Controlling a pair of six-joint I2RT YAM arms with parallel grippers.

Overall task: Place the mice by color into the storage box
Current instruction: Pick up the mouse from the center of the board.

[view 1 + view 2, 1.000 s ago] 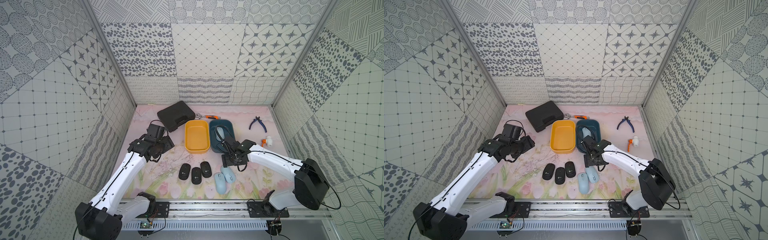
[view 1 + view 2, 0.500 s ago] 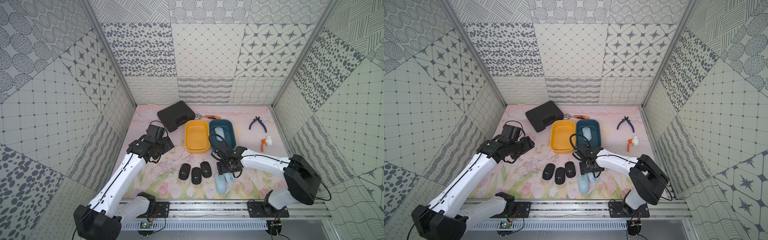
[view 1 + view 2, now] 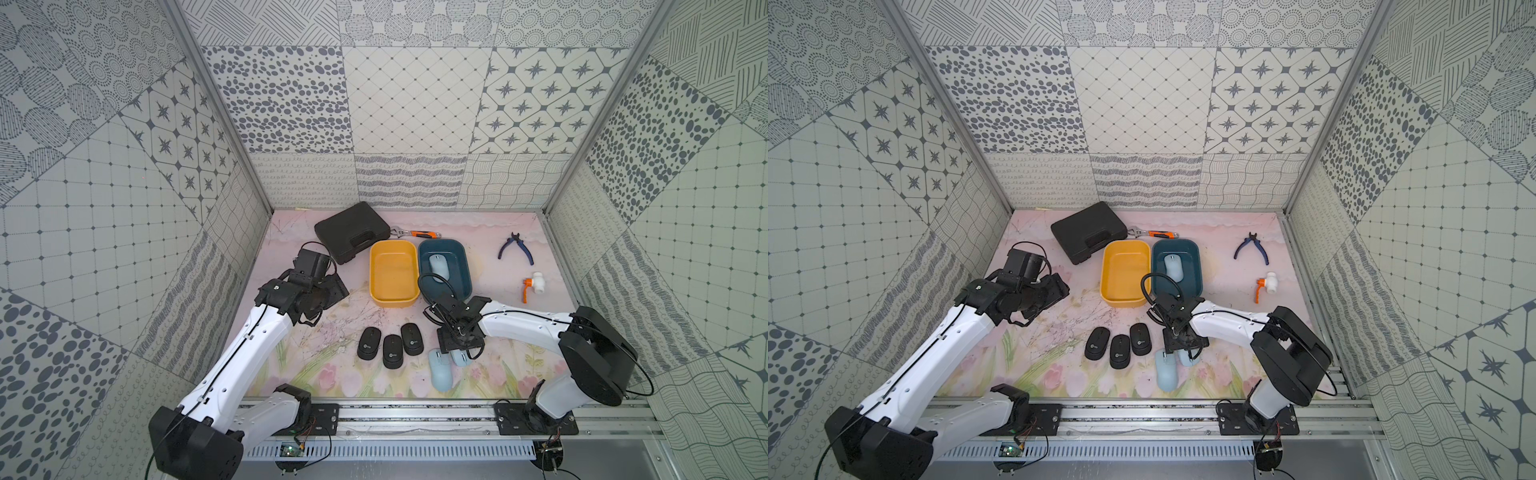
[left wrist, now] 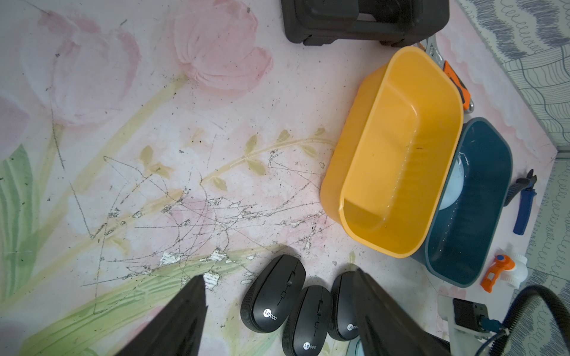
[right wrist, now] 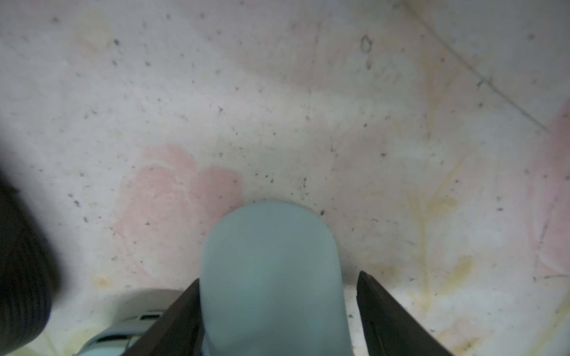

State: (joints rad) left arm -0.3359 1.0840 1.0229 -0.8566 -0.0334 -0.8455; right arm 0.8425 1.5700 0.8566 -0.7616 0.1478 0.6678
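The right gripper (image 5: 279, 277) is down at the table (image 3: 332, 374), its jaws apart and straddling a pale blue mouse (image 5: 271, 271). One finger (image 5: 182, 311) touches the mouse's side and a narrow gap shows at the other finger, so the mouse is not clamped. In both top views this mouse lies just beside a second pale blue mouse (image 3: 441, 370) near the front edge, mostly covered by the gripper. A third pale blue mouse (image 3: 438, 265) lies inside the teal box (image 3: 464, 266), which stands touching the yellow box (image 3: 392, 274); only the yellow box's bare floor shows.

Three black mice (image 3: 392, 351) sit in a close row on the table in front of the yellow box, just beside the pale blue pair.

The left gripper (image 4: 277, 276) hangs above the table off to the left of the boxes, jaws wide apart with nothing between them.

Behind the boxes lie a black tool case (image 3: 353, 232) and an orange-handled wrench (image 3: 419, 234); blue-handled pliers (image 3: 517, 249) and a white valve with an orange handle (image 3: 534, 286) lie to the right
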